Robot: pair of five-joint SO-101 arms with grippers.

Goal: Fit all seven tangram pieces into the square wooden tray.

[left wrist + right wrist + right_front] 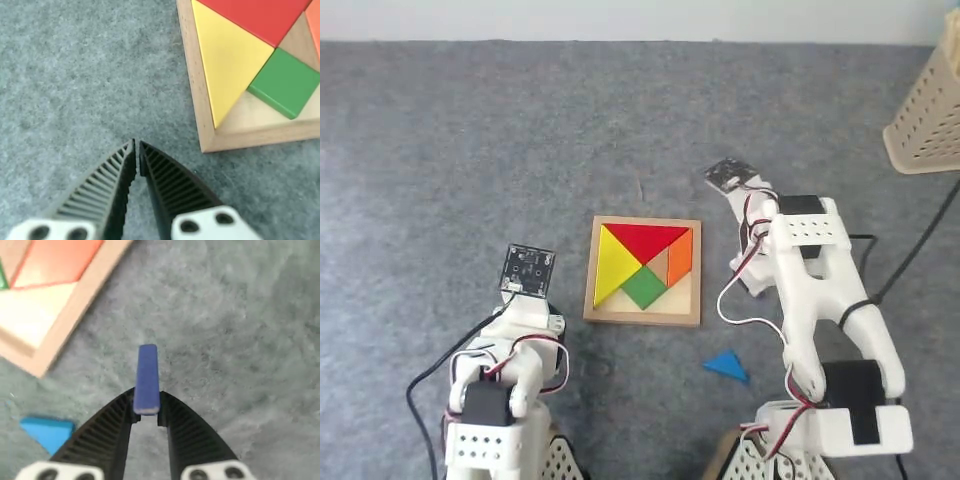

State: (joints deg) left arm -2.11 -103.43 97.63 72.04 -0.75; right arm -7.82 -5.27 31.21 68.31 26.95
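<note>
Grey felt-like cloth covers the desk [470,130], with a pale strip of wall along its far edge and a cream perforated basket [930,110] at the far right. At the middle lies the square wooden tray [640,320], judged a little over half filled. A red triangle [645,240] sits along its far side, a yellow triangle [612,265] along its left, a green square [643,287] between them, and an orange piece [681,258] at the right. Bare wood shows along the near side and beside the green square. A light blue triangle [725,365] waits on the cloth to the near right of the tray. The right pincer [146,395] is clenched on a dark blue piece [147,370] held on edge, just right of the tray. That makes six pieces I can count. The left pincer [137,145] is closed on nothing, near the tray's near-left corner.
</note>
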